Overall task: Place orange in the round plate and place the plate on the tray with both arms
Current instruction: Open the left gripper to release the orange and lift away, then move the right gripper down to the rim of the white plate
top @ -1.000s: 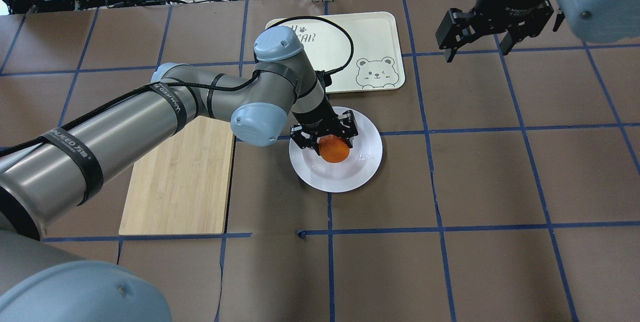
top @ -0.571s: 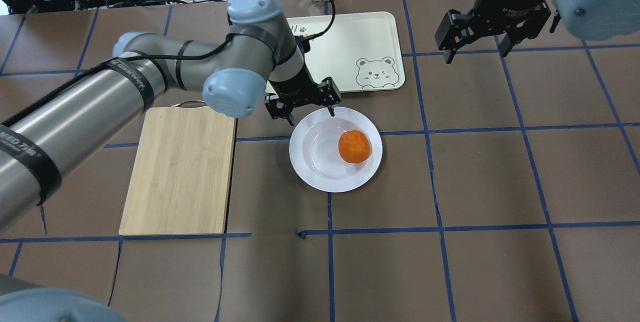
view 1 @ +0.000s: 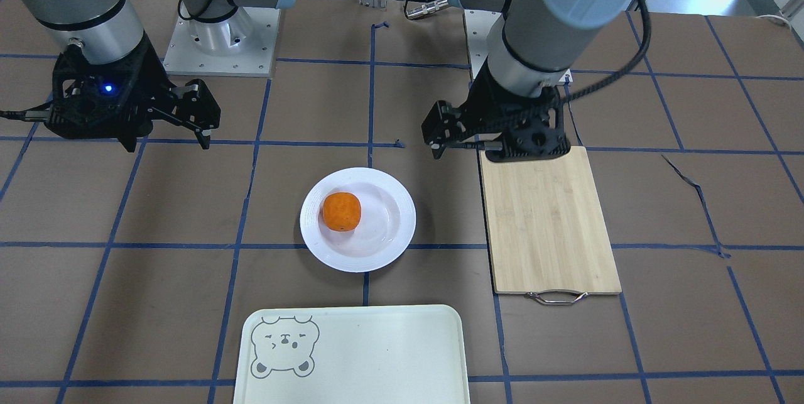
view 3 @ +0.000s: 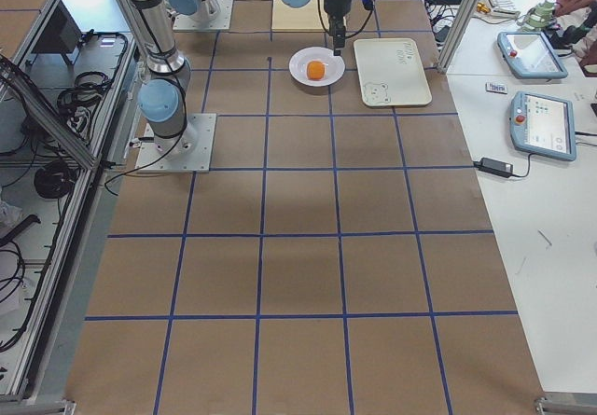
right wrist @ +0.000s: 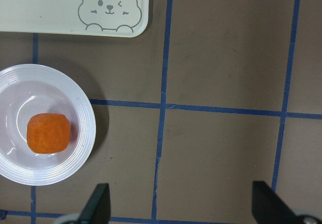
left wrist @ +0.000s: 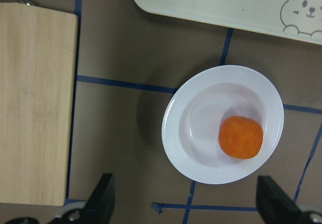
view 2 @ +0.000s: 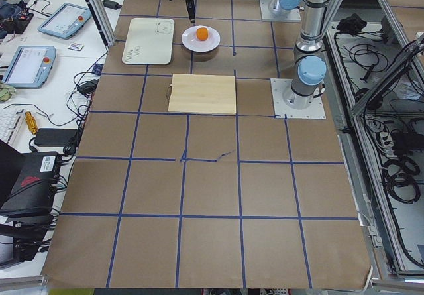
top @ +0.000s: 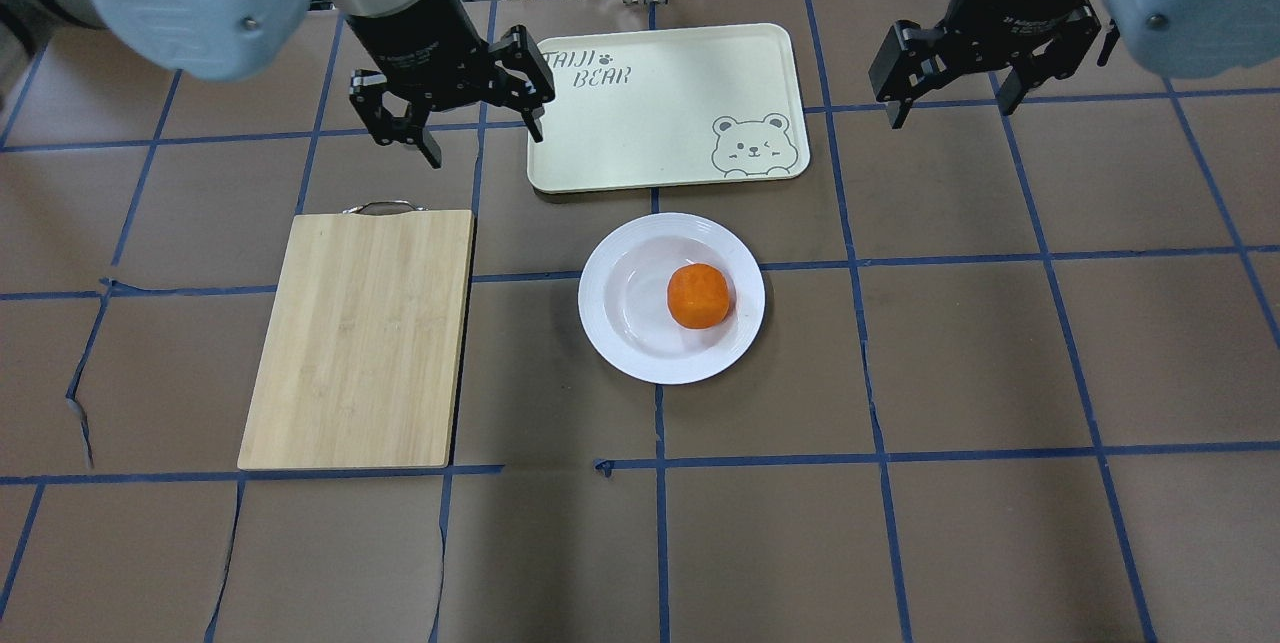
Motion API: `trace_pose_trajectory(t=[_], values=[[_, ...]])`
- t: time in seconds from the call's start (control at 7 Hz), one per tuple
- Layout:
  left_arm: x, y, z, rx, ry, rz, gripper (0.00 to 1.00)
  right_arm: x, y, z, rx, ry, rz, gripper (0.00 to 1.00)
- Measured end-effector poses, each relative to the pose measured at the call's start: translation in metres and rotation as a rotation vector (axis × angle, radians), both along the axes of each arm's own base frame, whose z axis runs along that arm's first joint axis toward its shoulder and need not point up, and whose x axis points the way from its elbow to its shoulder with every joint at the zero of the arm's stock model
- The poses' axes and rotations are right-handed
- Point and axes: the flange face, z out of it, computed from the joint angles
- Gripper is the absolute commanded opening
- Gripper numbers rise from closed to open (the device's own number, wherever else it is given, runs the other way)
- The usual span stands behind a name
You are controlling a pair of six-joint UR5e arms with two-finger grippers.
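The orange (top: 700, 296) has been let go by the left gripper (top: 486, 149) and now rests in the sunken centre of the round plate (top: 600, 323). That gripper, jaws spread wide and empty, has been drawn back to hang high above the table. The right gripper (top: 950, 113) is also held wide open and empty, well off to the tray's right. The first half is judged done; the plate, near the tray, is yet to be carried onto it by both arms.
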Motion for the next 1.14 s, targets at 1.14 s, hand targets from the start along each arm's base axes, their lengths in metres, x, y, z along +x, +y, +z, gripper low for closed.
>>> trace_pose_trajectory(t=[1.14], values=[[0.021,0.060,0.022,-0.081,-0.086,-0.032,1.00,0.015,-0.011,-0.026,0.132,-0.134,0.005,1.00]])
